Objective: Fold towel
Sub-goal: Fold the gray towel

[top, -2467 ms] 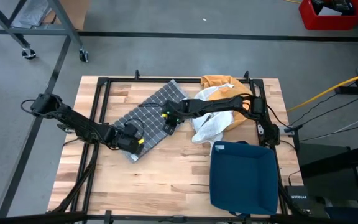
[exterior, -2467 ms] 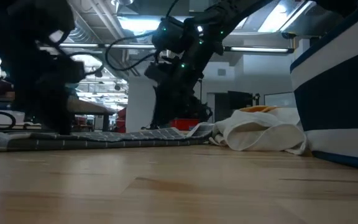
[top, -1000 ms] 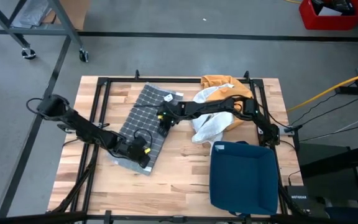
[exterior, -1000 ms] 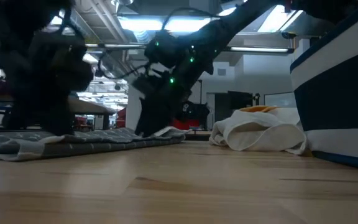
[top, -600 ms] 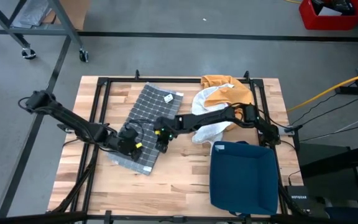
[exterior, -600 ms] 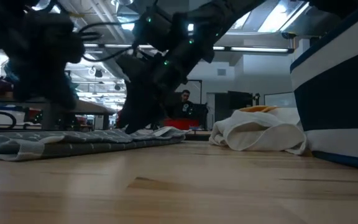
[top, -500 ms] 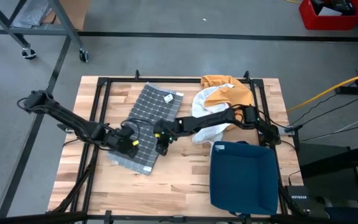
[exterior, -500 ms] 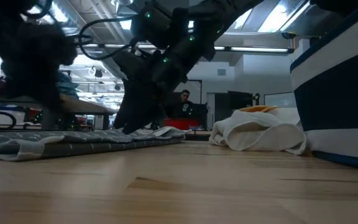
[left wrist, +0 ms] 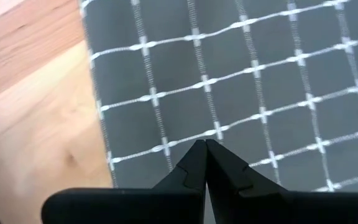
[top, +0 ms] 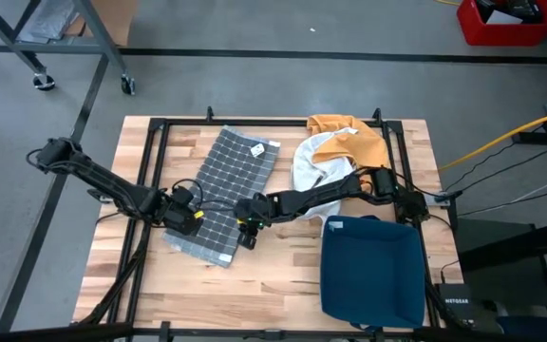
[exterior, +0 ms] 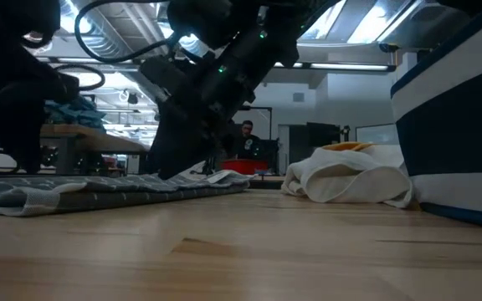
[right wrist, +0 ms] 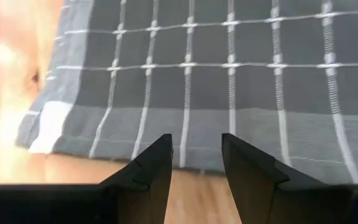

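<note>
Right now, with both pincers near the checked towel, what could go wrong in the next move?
1. The right pincer is open with nothing between its fingers, at the grey checked towel's edge. It may close on only the top layer, or on none.
2. The left pincer is shut over the towel, apparently holding nothing; it may simply drag the cloth and wrinkle it.
3. The white and orange cloth pile lies beside the right arm, which could possibly snag it.

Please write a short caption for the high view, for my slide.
Both grippers, left shut and right open, flank the near end of a grey checked towel lying flat on the table.
</note>
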`<state>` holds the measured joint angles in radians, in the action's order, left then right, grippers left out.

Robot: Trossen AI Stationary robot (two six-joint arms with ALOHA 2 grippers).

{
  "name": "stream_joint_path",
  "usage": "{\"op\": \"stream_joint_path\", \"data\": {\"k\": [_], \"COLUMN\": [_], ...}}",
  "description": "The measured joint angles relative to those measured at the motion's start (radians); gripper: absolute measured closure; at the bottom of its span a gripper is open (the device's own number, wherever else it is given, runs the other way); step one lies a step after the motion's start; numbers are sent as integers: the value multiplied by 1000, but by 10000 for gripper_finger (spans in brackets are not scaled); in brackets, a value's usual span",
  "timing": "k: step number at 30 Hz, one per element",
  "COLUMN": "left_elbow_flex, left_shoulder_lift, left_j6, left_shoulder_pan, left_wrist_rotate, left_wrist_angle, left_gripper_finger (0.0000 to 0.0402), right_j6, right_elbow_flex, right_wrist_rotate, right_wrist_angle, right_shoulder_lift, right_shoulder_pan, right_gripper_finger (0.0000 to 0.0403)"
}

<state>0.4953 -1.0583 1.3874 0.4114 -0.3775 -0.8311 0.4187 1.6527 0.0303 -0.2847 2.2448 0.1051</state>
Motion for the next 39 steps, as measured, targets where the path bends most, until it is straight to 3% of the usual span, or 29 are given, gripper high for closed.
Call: {"op": "stream_joint_path", "data": {"k": [12, 20, 26, 32, 39], "left_elbow_flex": [0, 0, 0, 0, 1], "left_shoulder_lift": [-98, -142, -143, -143, -140], "left_j6": [79, 57, 19, 12, -137], "left_shoulder_pan": [0, 1, 19, 52, 63], "left_wrist_rotate": [45, 183, 361, 370, 353], "left_wrist_angle": [19, 146, 255, 360, 418], "left_gripper_finger": [401, 401, 401, 401, 401], "right_j6": [3, 28, 27, 21, -30], "right_elbow_flex": [1, 5, 7, 4, -6], "right_wrist_rotate": [31, 2, -30, 4, 28], "right_wrist_angle": [20, -22, -144, -316, -347], "right_shoulder_lift": [52, 59, 55, 20, -46], "right_shoulder_pan": [0, -1, -1, 0, -1], "right_gripper_finger": [259, 259, 259, 259, 259]}}
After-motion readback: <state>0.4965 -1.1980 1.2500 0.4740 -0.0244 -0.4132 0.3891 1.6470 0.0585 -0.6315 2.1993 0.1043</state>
